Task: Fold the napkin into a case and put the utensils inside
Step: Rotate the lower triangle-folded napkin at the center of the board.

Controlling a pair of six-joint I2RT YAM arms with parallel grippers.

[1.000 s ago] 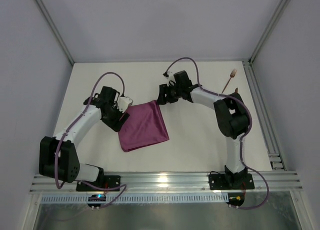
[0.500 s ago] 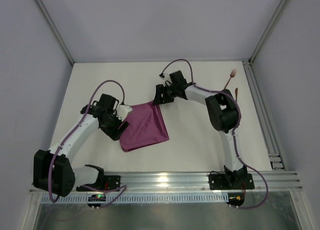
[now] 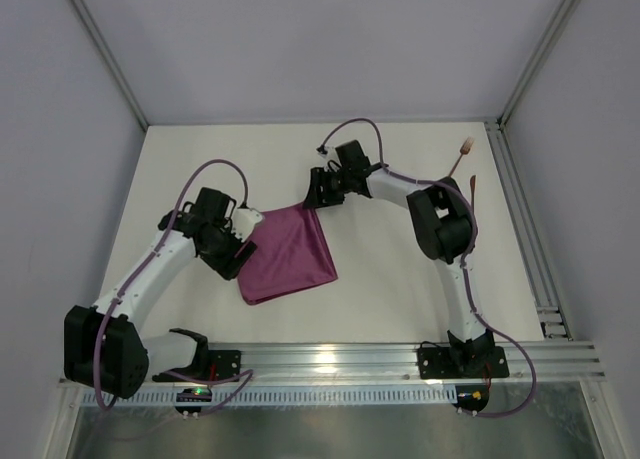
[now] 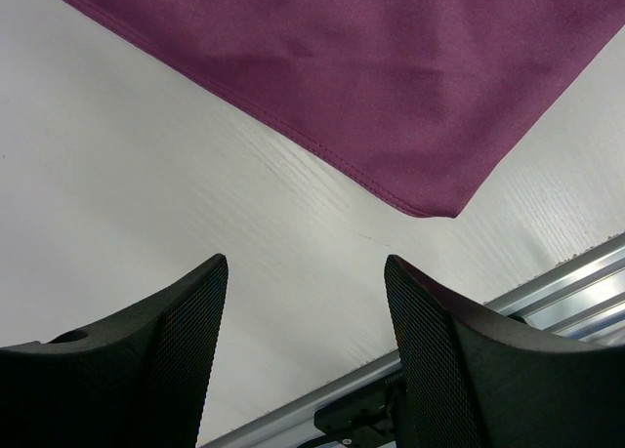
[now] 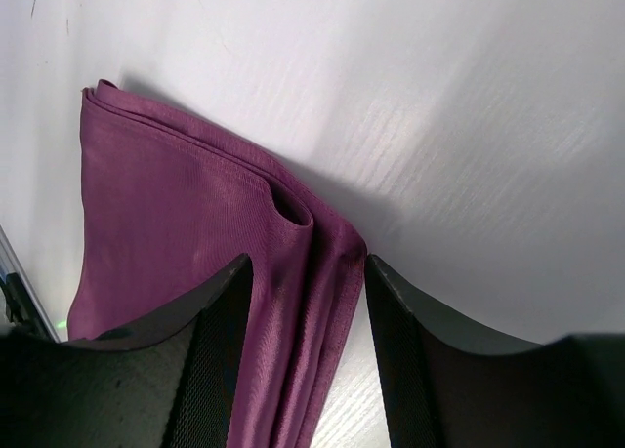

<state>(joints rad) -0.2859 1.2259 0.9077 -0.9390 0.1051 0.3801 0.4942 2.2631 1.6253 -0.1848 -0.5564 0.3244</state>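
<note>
The plum-purple napkin [image 3: 290, 251] lies folded on the white table; no case shape shows. My right gripper [image 3: 314, 194] is at its far right corner. In the right wrist view the jaws of the right gripper [image 5: 306, 267] stand apart on either side of the bunched layers of the napkin [image 5: 166, 224]. My left gripper [image 3: 238, 237] sits by the cloth's left edge. In the left wrist view the left gripper [image 4: 305, 267] is open over bare table, short of the napkin [image 4: 391, 87]. The utensils lie far right: the fork [image 3: 462, 157] and the knife [image 3: 473, 191], partly hidden by the right arm.
White walls enclose the table [image 3: 390, 269] on three sides. An aluminium rail [image 3: 330, 361] with both arm bases runs along the near edge, and a rail [image 3: 525, 229] runs down the right side. The right arm's elbow [image 3: 440, 224] stands next to the utensils.
The right gripper has slid a little left onto the napkin's corner and its jaws have narrowed. The left gripper has shifted slightly toward the table's near edge.
</note>
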